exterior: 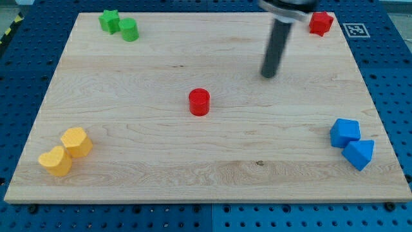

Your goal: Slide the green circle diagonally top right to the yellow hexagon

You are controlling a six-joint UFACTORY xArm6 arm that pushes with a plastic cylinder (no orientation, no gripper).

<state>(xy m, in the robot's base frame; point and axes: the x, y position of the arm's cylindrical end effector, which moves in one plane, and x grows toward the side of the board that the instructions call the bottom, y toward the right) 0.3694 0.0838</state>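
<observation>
The green circle (129,29) stands at the board's top left, touching a green star (110,20) on its left. The yellow hexagon (76,142) sits at the bottom left, next to a yellow heart (55,161). My tip (268,75) is at the upper middle-right of the board, far to the right of the green circle and touching no block.
A red cylinder (199,102) stands near the board's middle. A red block (320,23) is at the top right. A blue cube (345,132) and a blue triangular block (359,154) sit at the right edge. The wooden board (206,174) lies on a blue pegboard.
</observation>
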